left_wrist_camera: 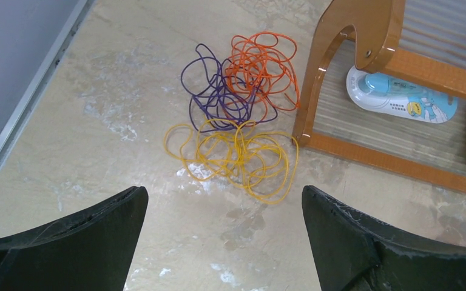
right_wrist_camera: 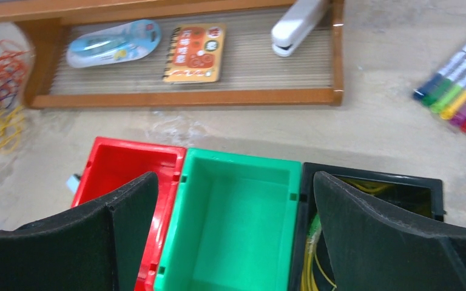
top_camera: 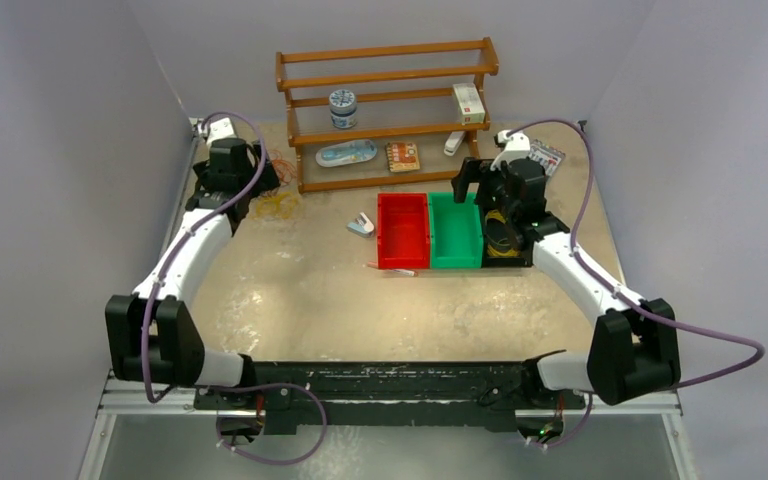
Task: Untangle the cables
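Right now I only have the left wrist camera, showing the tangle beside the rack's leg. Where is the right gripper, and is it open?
Observer: The right gripper is open and holds nothing. It hangs above the row of bins, and its own camera shows the green bin between its fingers.
Operator: Is anything in the bins there?
Observer: Yes, the black bin, to the right of the green one, holds thin yellow strands.

The left gripper hangs wide open over the table, and ahead of it the cables lie in a heap of orange, purple and yellow loops, right beside the leg of a wooden rack.
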You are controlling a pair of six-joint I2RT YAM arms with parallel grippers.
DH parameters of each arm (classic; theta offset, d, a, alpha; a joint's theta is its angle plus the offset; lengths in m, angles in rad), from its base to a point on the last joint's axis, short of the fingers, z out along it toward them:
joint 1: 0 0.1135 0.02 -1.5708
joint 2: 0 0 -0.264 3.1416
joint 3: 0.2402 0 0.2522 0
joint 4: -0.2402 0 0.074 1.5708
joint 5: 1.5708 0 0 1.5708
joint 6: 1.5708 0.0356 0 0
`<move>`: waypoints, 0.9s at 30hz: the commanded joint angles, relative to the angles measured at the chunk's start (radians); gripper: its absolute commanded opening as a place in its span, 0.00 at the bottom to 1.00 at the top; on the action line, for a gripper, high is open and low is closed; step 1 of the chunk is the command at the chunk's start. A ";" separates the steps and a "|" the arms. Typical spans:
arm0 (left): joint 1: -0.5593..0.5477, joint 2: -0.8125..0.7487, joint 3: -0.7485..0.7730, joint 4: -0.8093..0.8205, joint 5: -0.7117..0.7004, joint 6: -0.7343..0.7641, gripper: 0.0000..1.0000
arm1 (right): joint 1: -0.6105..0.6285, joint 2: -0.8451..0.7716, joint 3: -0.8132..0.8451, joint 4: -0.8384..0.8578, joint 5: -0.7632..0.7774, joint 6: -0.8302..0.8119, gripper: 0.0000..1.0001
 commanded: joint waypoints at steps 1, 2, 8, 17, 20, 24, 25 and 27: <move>0.012 0.062 0.106 0.015 0.009 -0.031 0.99 | -0.001 -0.034 -0.024 0.045 -0.145 -0.028 0.99; 0.014 0.079 0.123 0.014 -0.002 -0.037 0.99 | 0.000 -0.037 -0.029 0.050 -0.159 -0.026 0.99; 0.058 0.215 0.258 0.007 -0.040 -0.051 0.99 | -0.001 -0.043 -0.039 0.055 -0.205 -0.012 0.99; 0.157 0.514 0.481 0.040 0.199 -0.151 0.98 | -0.001 -0.044 -0.038 0.053 -0.252 -0.003 0.99; 0.157 0.647 0.615 -0.031 0.225 -0.123 0.96 | -0.001 -0.030 -0.036 0.052 -0.253 -0.008 0.99; 0.157 0.751 0.738 -0.086 0.227 -0.081 0.96 | 0.000 -0.015 -0.035 0.045 -0.259 -0.010 0.99; 0.157 0.772 0.763 -0.095 0.228 -0.072 0.96 | -0.001 -0.012 -0.035 0.043 -0.261 -0.013 0.99; 0.157 0.810 0.802 -0.113 0.229 -0.057 0.96 | -0.001 -0.006 -0.036 0.040 -0.260 -0.015 0.99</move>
